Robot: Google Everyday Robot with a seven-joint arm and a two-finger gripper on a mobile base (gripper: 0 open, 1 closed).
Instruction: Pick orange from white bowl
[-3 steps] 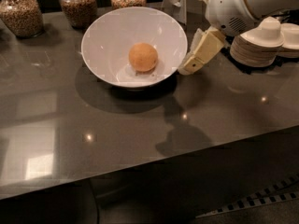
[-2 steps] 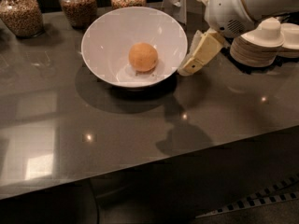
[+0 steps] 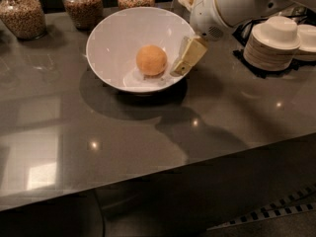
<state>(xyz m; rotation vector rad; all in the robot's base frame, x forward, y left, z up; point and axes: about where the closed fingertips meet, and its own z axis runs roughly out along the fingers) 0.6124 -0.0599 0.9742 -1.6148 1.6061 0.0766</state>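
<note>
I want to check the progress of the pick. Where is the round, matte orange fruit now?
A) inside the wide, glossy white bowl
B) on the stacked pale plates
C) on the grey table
A: the orange lies at the bottom of the white bowl; the gripper is over the bowl's rim, just beside the fruit.

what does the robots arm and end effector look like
The arm is a fat, rounded, glossy white shell with a thin tan seam line and a small patch of dotted vent holes. The end effector is pale yellow, blocky and wedge-shaped. It sits at the right rim of the white bowl, beside the orange.
</note>
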